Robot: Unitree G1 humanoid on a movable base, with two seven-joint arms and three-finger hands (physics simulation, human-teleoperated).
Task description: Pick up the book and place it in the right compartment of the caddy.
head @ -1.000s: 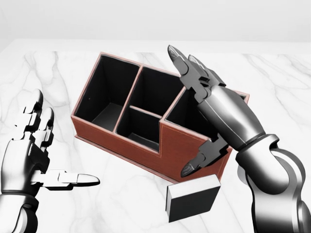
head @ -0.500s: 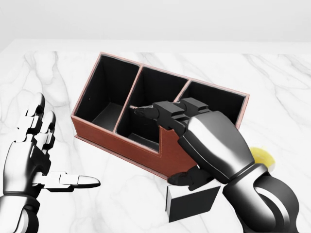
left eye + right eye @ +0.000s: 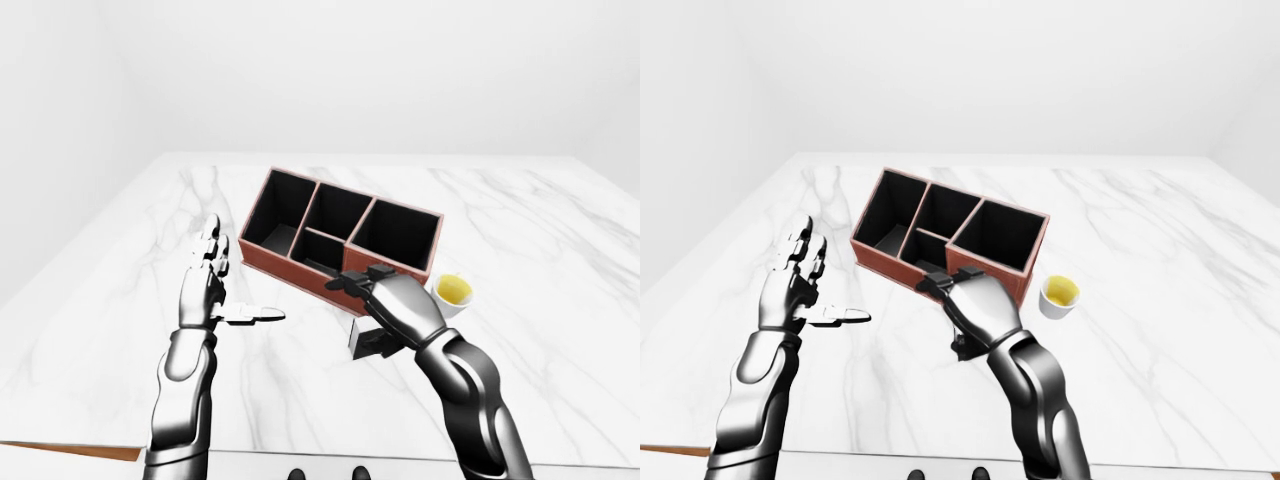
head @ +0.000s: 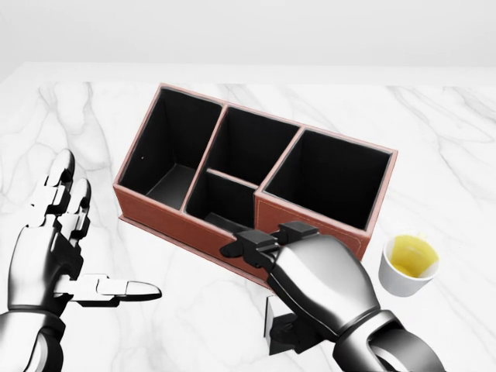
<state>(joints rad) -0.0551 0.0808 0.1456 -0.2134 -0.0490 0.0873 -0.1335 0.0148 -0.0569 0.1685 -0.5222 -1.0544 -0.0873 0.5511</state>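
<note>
The right hand (image 4: 310, 291) covered the book (image 4: 275, 329) lying on the marble surface (image 4: 194, 318) just beside the caddy (image 4: 256, 174), grip unclear, needing a firm squeeze before lifting; left hand (image 4: 54, 248) open.

My right hand (image 4: 310, 291) is now low at the bottom of the head view, palm down over the book (image 4: 273, 325). A second ago it was raised above the right end of the caddy (image 4: 186, 221), fingers pointing up. Half a second ago it was partway down, fingers reaching over the caddy's middle. Now the fingers (image 4: 246, 246) lie at the caddy's near wall and the thumb curls against the book, most of which is hidden. The right compartment (image 4: 329, 174) is uncovered, and a small white cup (image 4: 408, 267) of yellow liquid shows fully.
</note>
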